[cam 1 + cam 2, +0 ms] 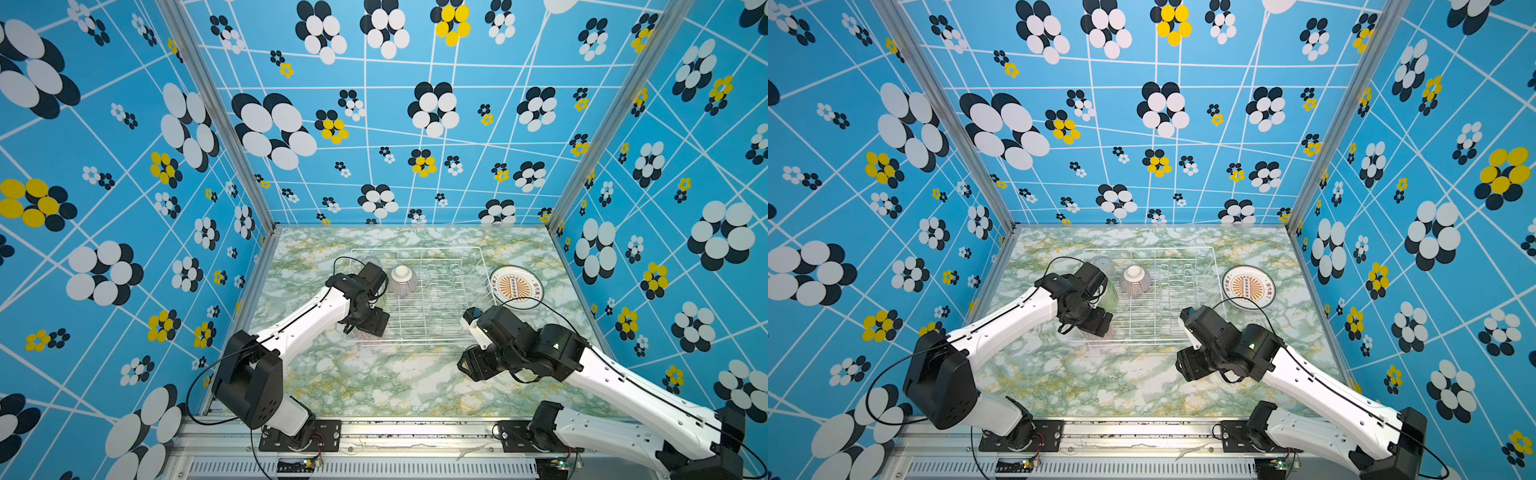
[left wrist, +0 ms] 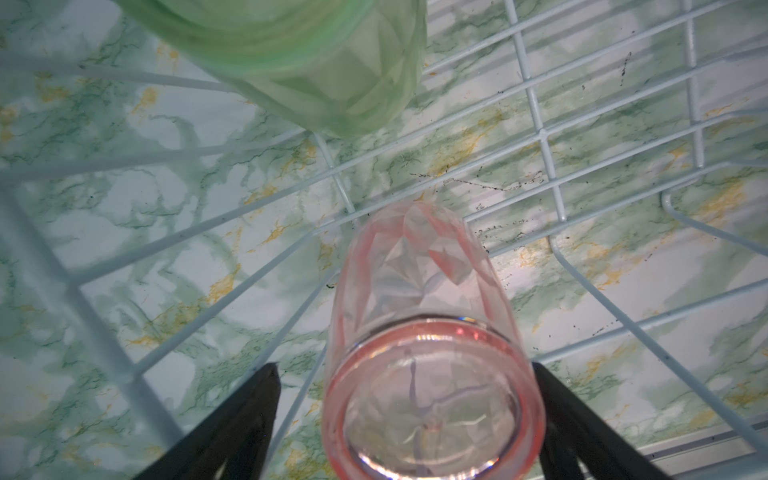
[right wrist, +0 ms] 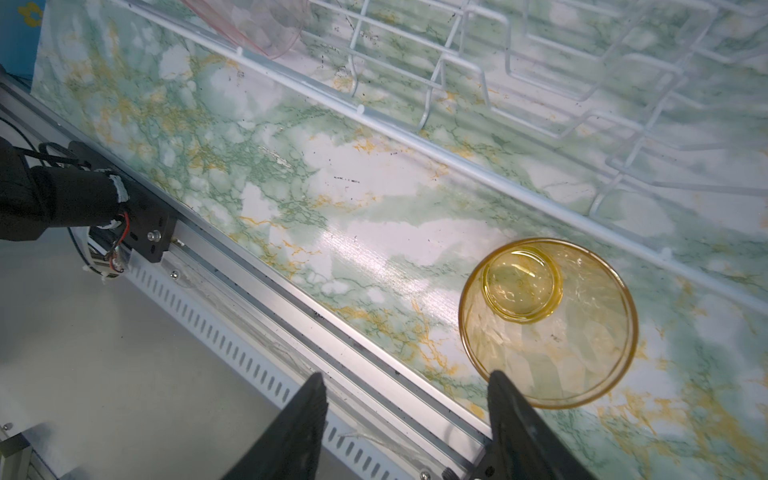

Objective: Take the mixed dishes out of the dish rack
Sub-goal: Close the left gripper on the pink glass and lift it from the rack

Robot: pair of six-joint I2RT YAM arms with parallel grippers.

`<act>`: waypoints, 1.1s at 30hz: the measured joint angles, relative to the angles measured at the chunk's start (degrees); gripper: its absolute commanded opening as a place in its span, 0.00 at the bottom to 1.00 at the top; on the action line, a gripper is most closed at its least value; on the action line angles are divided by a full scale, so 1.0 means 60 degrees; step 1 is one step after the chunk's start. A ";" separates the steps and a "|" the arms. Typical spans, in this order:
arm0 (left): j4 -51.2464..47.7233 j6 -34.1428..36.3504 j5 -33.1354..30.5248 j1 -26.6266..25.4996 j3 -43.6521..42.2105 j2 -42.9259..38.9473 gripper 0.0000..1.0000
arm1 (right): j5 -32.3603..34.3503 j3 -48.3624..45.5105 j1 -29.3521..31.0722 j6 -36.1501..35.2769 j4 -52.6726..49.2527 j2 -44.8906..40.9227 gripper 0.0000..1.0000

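Left tool (image 2: 404,368) spread wide, straddling the pink cup (image 2: 428,328) in the rack (image 2: 536,110); cup's long axis runs straight out from the tool, so you just close. Right tool (image 3: 406,374) gapes empty beside the amber cup (image 3: 582,345) on the counter (image 3: 291,187).

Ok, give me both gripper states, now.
Left gripper: open, jaws straddling the pink tumbler, not closed on it.
Right gripper: open, holding nothing; the amber tumbler sits just beside it.
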 measured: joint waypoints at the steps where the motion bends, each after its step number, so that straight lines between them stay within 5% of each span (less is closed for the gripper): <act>1: 0.0000 0.0000 -0.0004 -0.0029 0.0029 0.0117 0.93 | 0.0000 0.0000 0.0000 -0.0004 0.0022 0.0062 0.64; 23: -0.0255 -0.0066 0.0033 -0.0084 0.0470 0.1169 0.67 | 0.0000 -0.0168 -0.0135 -0.0288 0.0670 0.0291 0.67; 33: -0.0131 0.0069 0.1370 0.0168 0.0474 0.0612 0.65 | -0.0441 -0.0204 -0.0419 -0.0291 0.1872 0.0313 0.67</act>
